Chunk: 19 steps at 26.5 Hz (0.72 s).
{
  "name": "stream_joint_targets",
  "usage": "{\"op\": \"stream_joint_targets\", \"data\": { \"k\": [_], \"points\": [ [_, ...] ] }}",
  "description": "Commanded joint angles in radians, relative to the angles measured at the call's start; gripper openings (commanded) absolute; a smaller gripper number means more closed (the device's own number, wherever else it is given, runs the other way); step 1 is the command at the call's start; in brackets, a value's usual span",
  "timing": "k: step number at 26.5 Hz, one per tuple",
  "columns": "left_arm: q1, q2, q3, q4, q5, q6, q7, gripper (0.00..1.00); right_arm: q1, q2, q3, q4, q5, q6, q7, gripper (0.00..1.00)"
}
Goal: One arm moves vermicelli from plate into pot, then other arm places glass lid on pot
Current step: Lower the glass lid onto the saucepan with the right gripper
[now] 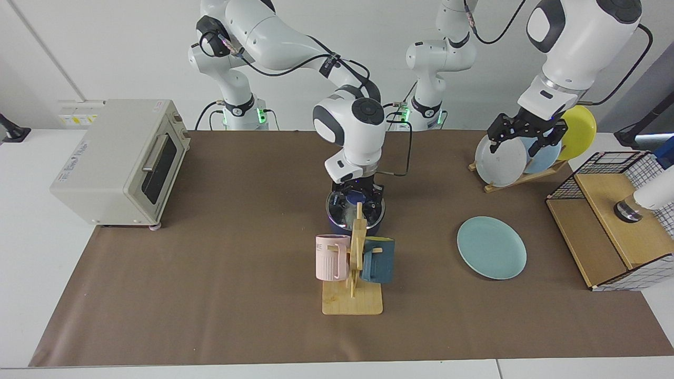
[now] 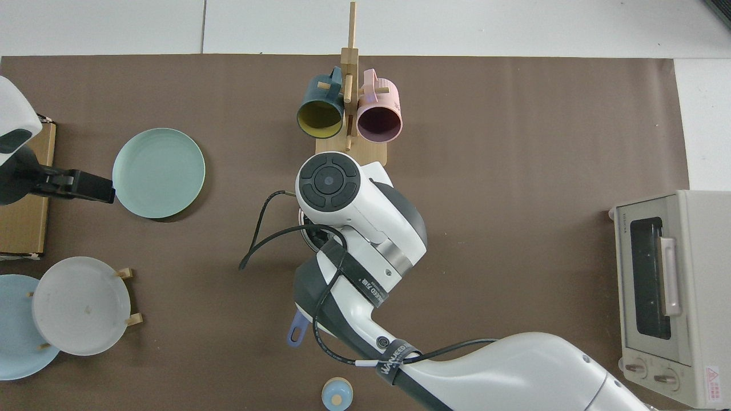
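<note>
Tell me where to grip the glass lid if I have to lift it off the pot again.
Probably by the blue knob at the centre of the glass lid, coming straight down: the lid lies flat on the pot, where the right gripper is now.

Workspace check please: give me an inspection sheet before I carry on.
Surface: brown mat covers the table.
Job's things: glass lid sits on the pot; pale threads show under the glass; plate bare.
Clutter: mug rack, toaster oven, plate rack, wire basket.
Grippers: right gripper at the lid's knob; left gripper waits raised by the plate rack.
Cables: black cable loops beside the pot.
Surroundings: white wall; black stands and a blue object at the edges.
</note>
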Motion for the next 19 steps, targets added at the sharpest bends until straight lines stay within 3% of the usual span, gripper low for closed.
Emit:
{"op": "stream_joint_targets", "data": {
  "k": [1, 9, 10, 11, 12, 19],
  "points": [
    [-0.005, -0.02, 0.001, -0.02, 0.019, 0.005, 0.008, 1.0, -0.009, 0.01, 0.013, 0.023, -0.011, -0.033, 0.027, 0.0],
    [-0.005, -0.02, -0.001, -0.02, 0.019, 0.005, 0.008, 1.0, -0.012, 0.011, 0.016, 0.023, -0.009, -0.025, 0.029, 0.03],
    [-0.005, -0.02, -0.001, -0.02, 0.019, 0.005, 0.008, 1.0, -0.014, 0.01, 0.016, 0.023, -0.009, -0.024, 0.029, 0.23],
    [-0.005, -0.02, 0.001, -0.02, 0.019, 0.005, 0.008, 1.0, -0.015, 0.011, 0.016, 0.023, -0.009, -0.022, 0.029, 0.66],
    [-0.005, -0.02, 0.001, -0.02, 0.019, 0.005, 0.008, 1.0, -0.017, 0.011, 0.016, 0.021, -0.009, -0.018, 0.029, 1.0],
    [-0.005, -0.02, 0.001, -0.02, 0.019, 0.005, 0.008, 1.0, -0.007, 0.01, 0.016, 0.029, -0.022, -0.022, 0.031, 1.0]
  ]
}}
